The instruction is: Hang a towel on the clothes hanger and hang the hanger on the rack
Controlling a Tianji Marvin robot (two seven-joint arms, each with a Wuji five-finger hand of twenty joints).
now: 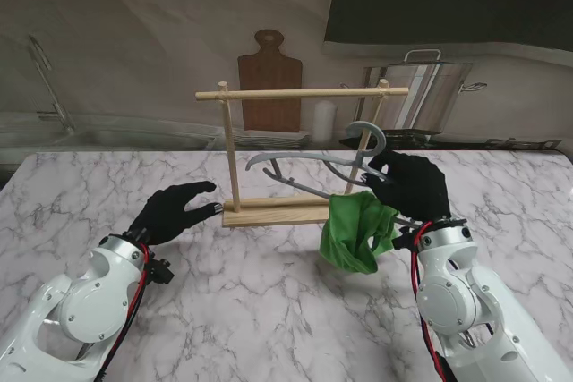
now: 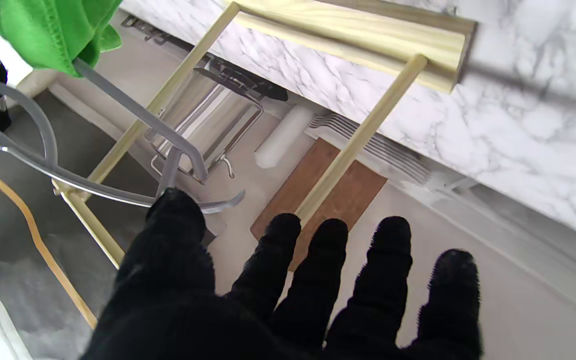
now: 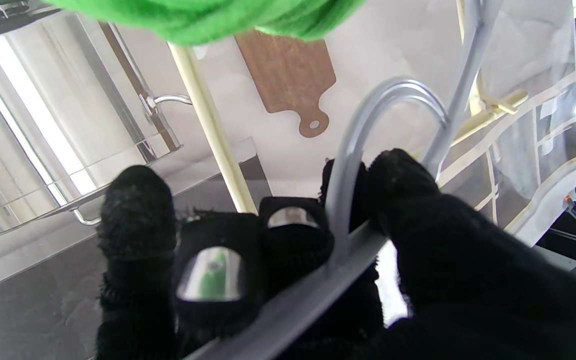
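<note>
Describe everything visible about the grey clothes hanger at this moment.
The clothes hanger looks like grey translucent plastic, with a curved hook, sloping shoulders and a lower bar. The right hand grips it at the hook's base, holding it tilted in the air beneath the rack's top rod, hook not yet on it. The green towel hangs bunched from its right end.

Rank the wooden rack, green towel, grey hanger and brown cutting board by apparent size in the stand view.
1. Wooden rack, clearly largest.
2. Grey hanger, widest after it.
3. Green towel and brown cutting board look alike; the board stands farther back, so no ranking.
</note>
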